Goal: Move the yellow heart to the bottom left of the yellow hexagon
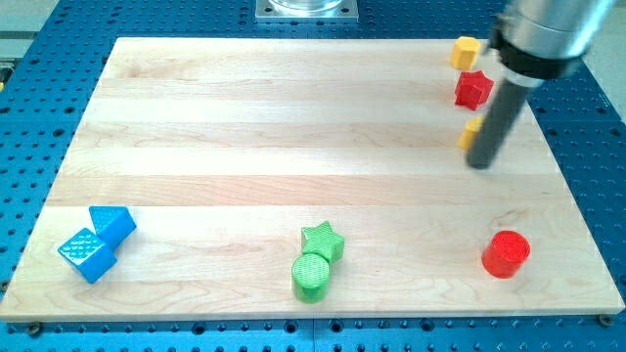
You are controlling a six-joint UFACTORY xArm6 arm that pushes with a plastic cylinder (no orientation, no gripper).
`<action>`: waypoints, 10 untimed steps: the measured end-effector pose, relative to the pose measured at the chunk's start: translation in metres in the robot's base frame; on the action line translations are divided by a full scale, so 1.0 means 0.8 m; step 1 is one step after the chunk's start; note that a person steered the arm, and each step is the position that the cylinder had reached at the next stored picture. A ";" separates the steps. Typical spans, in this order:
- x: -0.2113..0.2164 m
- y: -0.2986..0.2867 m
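Yellow heart [471,132]: near counter's [245,127] right edge, mostly hidden behind rod; pointing direction can't tell.
My tip [479,162]: touching heart's right side; no tool, grasps nothing.
Yellow hexagon [466,51]: top right corner.

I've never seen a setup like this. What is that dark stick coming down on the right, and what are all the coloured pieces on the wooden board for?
You have one picture here, looking down at a wooden board on a blue perforated table. The dark stick is the end of my arm: a plain rod with no hand, so it holds nothing and only pushes pieces. My tip rests near the view's right edge, right beside a small yellow piece that the rod mostly hides, likely the yellow heart. Above it sit a red star and the yellow hexagon. At the view's bottom lie a red cylinder, a green star touching a green cylinder, and two blue blocks at the left.
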State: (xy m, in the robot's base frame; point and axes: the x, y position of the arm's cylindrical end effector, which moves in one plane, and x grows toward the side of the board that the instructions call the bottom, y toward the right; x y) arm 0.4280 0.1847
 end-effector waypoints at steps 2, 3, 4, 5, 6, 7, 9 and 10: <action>0.030 0.042; -0.017 0.055; -0.047 -0.007; -0.091 -0.013; -0.133 -0.055; -0.128 -0.087; -0.178 -0.015; -0.168 0.008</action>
